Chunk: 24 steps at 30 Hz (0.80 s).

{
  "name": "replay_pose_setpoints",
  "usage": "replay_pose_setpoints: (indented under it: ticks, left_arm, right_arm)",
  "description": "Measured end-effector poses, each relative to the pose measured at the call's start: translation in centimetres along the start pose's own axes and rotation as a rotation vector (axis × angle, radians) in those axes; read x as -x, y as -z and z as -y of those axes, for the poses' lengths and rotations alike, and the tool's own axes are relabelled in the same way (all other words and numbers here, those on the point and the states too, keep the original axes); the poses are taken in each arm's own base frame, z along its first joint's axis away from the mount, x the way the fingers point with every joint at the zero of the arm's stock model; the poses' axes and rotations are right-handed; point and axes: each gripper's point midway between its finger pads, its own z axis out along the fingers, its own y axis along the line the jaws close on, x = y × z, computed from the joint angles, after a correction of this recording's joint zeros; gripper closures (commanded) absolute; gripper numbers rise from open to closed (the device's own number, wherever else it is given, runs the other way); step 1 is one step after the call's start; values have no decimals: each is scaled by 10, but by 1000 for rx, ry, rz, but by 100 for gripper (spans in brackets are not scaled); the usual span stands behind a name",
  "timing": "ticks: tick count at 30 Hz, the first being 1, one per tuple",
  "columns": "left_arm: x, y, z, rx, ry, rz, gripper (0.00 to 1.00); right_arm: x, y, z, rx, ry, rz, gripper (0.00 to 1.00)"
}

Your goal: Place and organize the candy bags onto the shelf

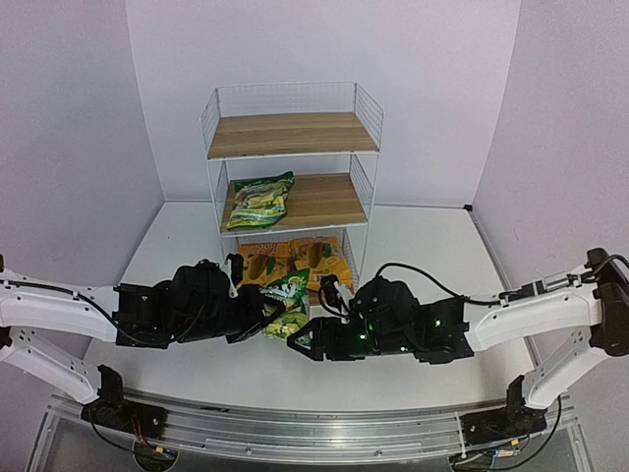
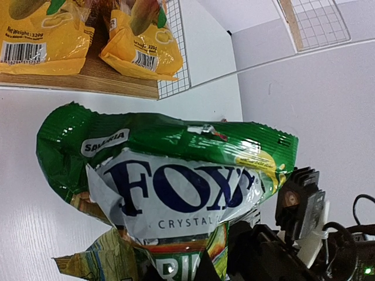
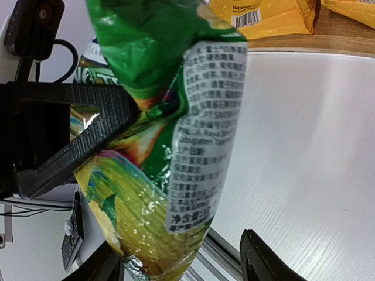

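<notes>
A green FOX'S candy bag [image 1: 287, 300] hangs in the air in front of the shelf [image 1: 290, 133]. My left gripper [image 1: 263, 317] is shut on its lower part; the bag fills the left wrist view [image 2: 176, 175] and hides the jaws. My right gripper [image 3: 184, 266] is open, its fingers [image 3: 263, 260] spread wide around the bag's crimped end [image 3: 164, 146], not pinching it. A second green bag [image 1: 260, 200] lies on the middle board at the left. Two yellow-orange bags [image 1: 260, 264] [image 1: 319, 258] lie on the bottom board. No red or pink bags are in view.
The shelf's top board is bare, as is the right half of the middle board [image 1: 329, 197]. The white wire side panels [image 1: 369, 113] rise round each tier. Both arms meet at the table's near middle, just in front of the shelf.
</notes>
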Motion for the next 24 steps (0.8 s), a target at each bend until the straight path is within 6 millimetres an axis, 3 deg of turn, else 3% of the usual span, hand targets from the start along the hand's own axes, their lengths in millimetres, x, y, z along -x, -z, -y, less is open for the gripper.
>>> replay_pose_setpoints:
  ticks: [9,12,13,14,16,19,21,24]
  left_arm:
    - [8,0,6,-27,51,48,100]
    - [7,1,8,-33,53,48,100]
    - [7,1,8,-34,53,48,98]
    - [7,1,9,-36,53,48,93]
    - [8,1,11,-46,55,51,74]
    - [9,2,14,-58,52,54,26]
    - [9,4,14,-57,47,54,5]
    - [14,14,11,-34,40,67,0]
  right_arm:
    - [13,1,-6,7,11,78,39]
    - [18,2,-13,33,32,105,54]
    - [21,2,-16,42,37,116,69]
    - [23,3,-17,45,44,124,83]
    - [25,3,-18,43,57,137,96]
    - [28,3,-17,38,56,149,100]
    - [29,4,-16,32,53,156,100]
    - [32,14,-13,11,46,171,100]
